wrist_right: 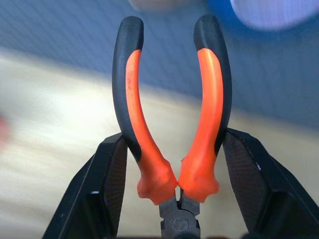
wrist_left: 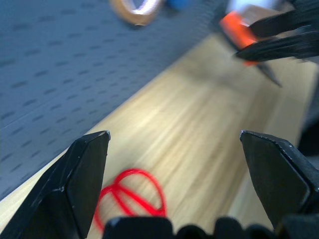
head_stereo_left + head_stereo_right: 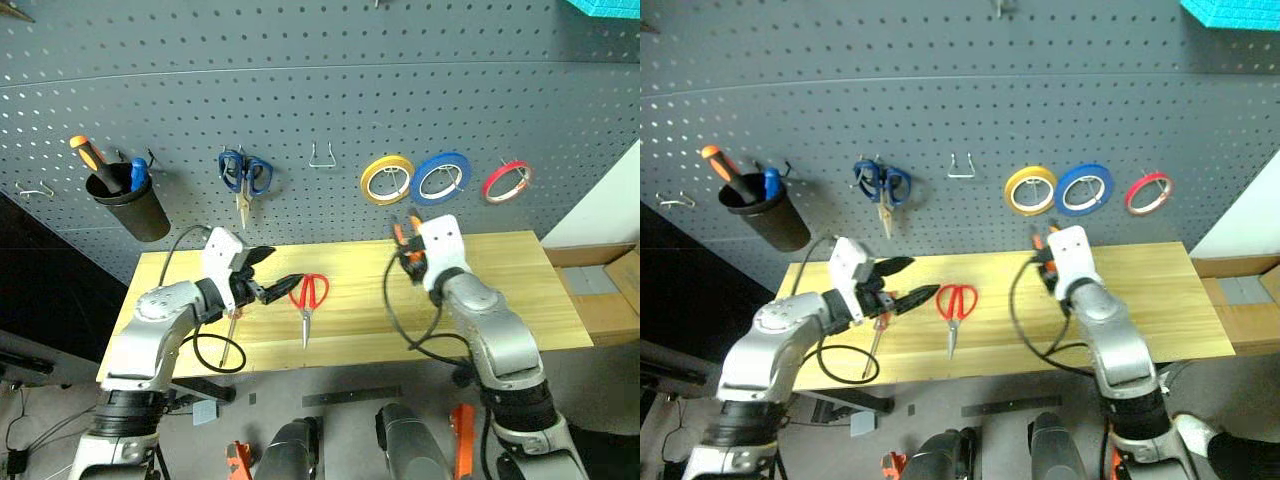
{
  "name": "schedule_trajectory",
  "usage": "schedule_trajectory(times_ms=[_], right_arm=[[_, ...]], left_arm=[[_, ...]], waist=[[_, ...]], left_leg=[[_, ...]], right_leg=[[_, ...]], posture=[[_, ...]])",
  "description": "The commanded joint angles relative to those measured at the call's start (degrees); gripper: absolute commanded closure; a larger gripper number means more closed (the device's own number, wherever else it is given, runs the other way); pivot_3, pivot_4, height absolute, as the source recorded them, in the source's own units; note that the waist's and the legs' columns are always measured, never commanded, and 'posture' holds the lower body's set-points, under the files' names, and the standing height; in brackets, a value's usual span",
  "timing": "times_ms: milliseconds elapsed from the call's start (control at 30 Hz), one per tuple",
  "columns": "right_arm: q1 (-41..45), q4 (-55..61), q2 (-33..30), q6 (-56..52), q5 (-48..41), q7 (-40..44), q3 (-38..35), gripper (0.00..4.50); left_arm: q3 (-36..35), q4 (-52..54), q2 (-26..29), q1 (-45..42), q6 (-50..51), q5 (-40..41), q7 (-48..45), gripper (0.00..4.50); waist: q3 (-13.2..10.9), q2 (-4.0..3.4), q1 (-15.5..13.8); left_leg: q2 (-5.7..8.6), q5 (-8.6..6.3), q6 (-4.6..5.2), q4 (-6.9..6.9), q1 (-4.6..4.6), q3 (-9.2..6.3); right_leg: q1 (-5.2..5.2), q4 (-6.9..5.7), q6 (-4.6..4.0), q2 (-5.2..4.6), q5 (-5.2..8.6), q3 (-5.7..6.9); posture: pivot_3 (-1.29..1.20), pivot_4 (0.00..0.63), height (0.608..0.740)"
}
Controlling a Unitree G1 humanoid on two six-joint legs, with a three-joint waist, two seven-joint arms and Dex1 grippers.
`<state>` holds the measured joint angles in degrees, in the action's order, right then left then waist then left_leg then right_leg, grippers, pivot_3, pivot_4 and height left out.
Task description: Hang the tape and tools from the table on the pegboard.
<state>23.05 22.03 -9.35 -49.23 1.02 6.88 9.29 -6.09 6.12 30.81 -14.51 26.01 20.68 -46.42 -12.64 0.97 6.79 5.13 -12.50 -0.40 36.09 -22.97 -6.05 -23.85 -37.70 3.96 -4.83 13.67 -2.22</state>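
My right gripper (image 1: pixel 172 139) is shut on the orange-and-black pliers (image 1: pixel 212 99), gripping the handles near the pivot. It holds them above the table's (image 3: pixel 500 290) back edge, just below the yellow roll. The red scissors (image 3: pixel 311 296) lie flat mid-table, blades toward me. My left gripper (image 3: pixel 275 272) hovers open just left of them, with nothing between its fingers. The red-handled screwdriver (image 3: pixel 876 338) lies on the table under my left hand, partly hidden. The red tape (image 3: pixel 507 181) hangs on the pegboard (image 3: pixel 300 90) at the right.
On the pegboard hang a black cup (image 3: pixel 132 207) with an orange-and-black screwdriver, blue scissors (image 3: pixel 244 175), a bare metal hook (image 3: pixel 322 158), a yellow roll (image 3: pixel 386 179) and a blue roll (image 3: pixel 441 177). A cardboard box (image 3: pixel 600 290) stands right of the table.
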Motion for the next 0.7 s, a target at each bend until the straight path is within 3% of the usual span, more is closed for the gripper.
schedule_trajectory(times_ms=[33,400,700], right_arm=[[7.65,5.31,3.01,2.31,0.37,-0.74,1.72,2.06],[33.28,-24.49,11.79,24.71,0.22,-2.77,-0.54,2.06],[46.32,-52.81,12.06,44.05,-0.11,-3.73,-5.06,2.06]], left_arm=[[-4.39,4.31,0.00,1.03,-1.37,2.24,2.65,0.00],[-4.84,7.43,-1.44,2.55,-4.77,1.47,7.51,0.00],[-3.19,9.13,-2.39,-0.63,-2.81,1.75,10.67,0.00]], waist=[[0.00,0.01,-0.26],[0.16,0.30,-0.86],[0.16,0.29,-1.63]], left_leg=[[0.00,0.02,-0.03,0.01,0.00,0.01],[0.02,0.21,-0.17,-0.05,-0.04,0.01],[0.01,0.19,-0.19,-0.16,-0.04,-0.01]], right_leg=[[-0.02,0.01,-0.01,0.00,-0.01,-0.02],[-0.23,-0.15,-0.35,0.15,-0.23,-0.02],[-0.28,-0.15,-0.36,0.20,-0.23,-0.03]], posture=[[-0.14,0.194,0.740],[-0.09,0.179,0.740],[-0.05,0.180,0.740]])
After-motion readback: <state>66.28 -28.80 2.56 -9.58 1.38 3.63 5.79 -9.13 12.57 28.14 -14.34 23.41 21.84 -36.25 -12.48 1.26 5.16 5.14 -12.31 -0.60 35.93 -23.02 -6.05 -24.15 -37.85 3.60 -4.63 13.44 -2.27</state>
